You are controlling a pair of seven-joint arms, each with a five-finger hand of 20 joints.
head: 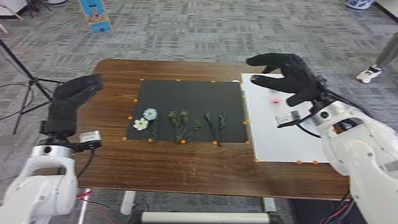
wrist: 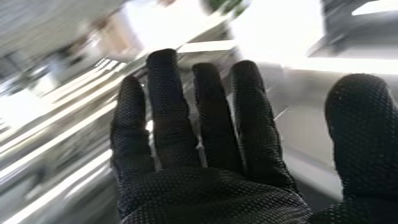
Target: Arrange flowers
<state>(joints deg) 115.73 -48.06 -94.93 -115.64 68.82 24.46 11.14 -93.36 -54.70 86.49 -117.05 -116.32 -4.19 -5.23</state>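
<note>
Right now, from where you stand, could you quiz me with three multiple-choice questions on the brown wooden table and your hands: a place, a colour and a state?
1. Where is the large flat white sheet?
A) left of the square black mat
B) right of the mat
C) on the floor

2. What colour is the open flower nearest the mat's lower left corner?
A) red
B) purple
C) white

3. How is my right hand, in its black fabric glove?
A) fingers straight, hand empty
B) clenched
C) gripping a stem

1: B, the sheet lies along the mat's right edge.
2: C, its petals show white.
3: A, the fingers extend and hold nothing.
</note>
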